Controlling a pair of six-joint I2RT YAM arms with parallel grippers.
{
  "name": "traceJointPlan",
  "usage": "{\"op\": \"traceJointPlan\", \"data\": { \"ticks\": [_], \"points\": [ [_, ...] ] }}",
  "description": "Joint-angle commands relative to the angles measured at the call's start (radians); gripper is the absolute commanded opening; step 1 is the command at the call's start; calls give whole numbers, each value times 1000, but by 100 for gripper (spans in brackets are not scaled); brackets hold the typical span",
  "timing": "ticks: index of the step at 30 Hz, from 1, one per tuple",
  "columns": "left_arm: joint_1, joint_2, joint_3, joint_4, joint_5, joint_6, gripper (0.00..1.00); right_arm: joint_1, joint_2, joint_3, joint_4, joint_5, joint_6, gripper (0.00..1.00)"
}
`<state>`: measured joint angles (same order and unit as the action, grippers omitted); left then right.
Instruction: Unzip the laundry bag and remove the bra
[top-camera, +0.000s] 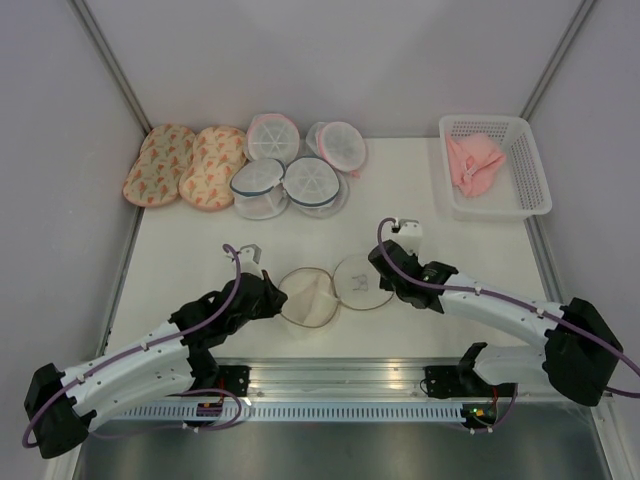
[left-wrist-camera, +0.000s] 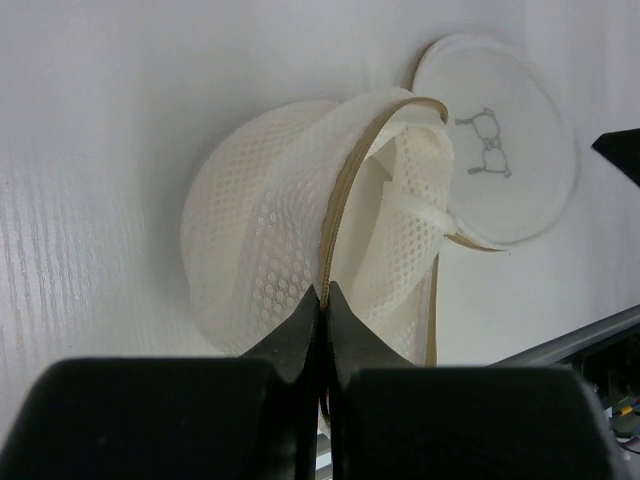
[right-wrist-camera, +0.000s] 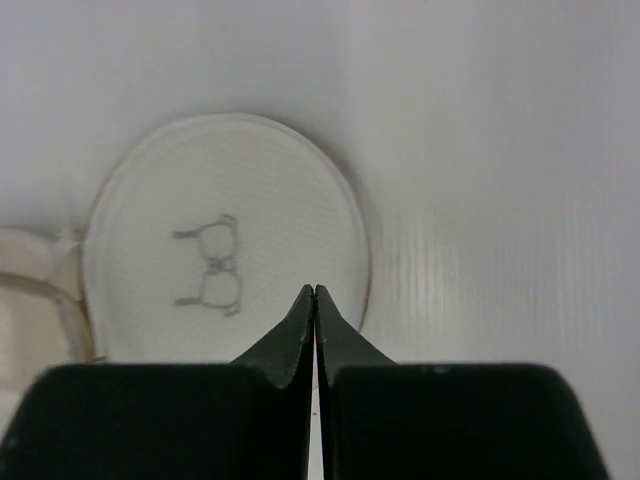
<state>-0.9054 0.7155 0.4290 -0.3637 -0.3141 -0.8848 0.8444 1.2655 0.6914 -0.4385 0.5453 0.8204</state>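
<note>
Both clamped: left gripper (left-wrist-camera: 322, 290) on open bag's (left-wrist-camera: 255, 230) tan rim (left-wrist-camera: 336, 200), right gripper (right-wrist-camera: 315, 292) shut over marked lid (right-wrist-camera: 215, 215), grasp there unclear.

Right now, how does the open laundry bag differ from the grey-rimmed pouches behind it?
The laundry bag lies unzipped, with its halves spread open and beige-rimmed; the grey-rimmed pouches look shut and domed. The bag lies in front, the pouches farther back. All are round mesh.

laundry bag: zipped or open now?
Open. The laundry bag lies splayed in two halves, its marked lid flipped flat beside the mesh bowl; the left wrist view shows the tan rim parted.
</note>
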Motion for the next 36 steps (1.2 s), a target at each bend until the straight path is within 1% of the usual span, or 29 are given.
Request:
{"op": "traceJointPlan", "data": {
  "ticks": [1, 3, 4, 8, 9, 10, 11, 12, 13, 14, 15, 17, 18, 19, 21, 22, 25, 31, 36],
  "points": [
    [0, 6, 19, 38, -20, -23, 2, 19, -64, 118, 13, -28, -174, 0],
    [-1, 9, 19, 49, -20, -23, 2, 25, -84, 146, 32, -57, -213, 0],
    [0, 7, 19, 58, -22, -22, 2, 30, -89, 169, 59, -120, -251, 0],
    [-1, 10, 14, 95, -23, -16, 2, 38, -98, 204, 156, -274, -306, 0],
    [0, 13, 16, 100, -23, -13, 2, 38, -88, 214, 156, -275, -305, 0],
    [0, 15, 19, 98, -23, -13, 2, 38, -72, 256, 89, -254, -294, 0],
    [-1, 15, 20, 98, -23, -13, 2, 38, -51, 282, 34, -152, -246, 3],
    [-1, 13, 20, 98, -23, -14, 2, 38, -5, 305, -23, -93, -218, 8],
    [0, 6, 17, 98, -22, -14, 2, 39, 18, 336, -134, -31, -178, 24],
    [0, -1, 16, 98, -23, -16, 2, 38, 38, 342, -181, 58, -140, 29],
    [0, -7, 13, 98, -23, -17, 2, 38, 64, 338, -210, 91, -74, 32],
    [-1, -28, 4, 98, -25, -17, 2, 38, 71, 289, -238, 125, -24, 42],
    [-1, -34, 1, 95, -26, -19, 2, 33, 74, 268, -239, 139, 29, 44],
    [0, -40, -2, 92, -26, -19, 2, 28, 74, 217, -223, 134, 51, 49],
    [0, -56, -4, 82, -26, -20, 2, 9, 66, 156, -180, 85, 80, 50],
    [-1, -60, -6, 80, -28, -22, 2, 2, 61, 99, -133, 68, 101, 50],
    [-1, -76, -7, 66, -31, -23, 2, -2, 45, 15, -51, 7, 120, 51],
    [-1, -79, -12, 63, -26, -32, 2, -15, 58, -99, 104, -108, 135, 50],
    [0, -74, -18, 62, -23, -36, 2, -16, 89, -153, 220, -159, 155, 49]
  ]
}}
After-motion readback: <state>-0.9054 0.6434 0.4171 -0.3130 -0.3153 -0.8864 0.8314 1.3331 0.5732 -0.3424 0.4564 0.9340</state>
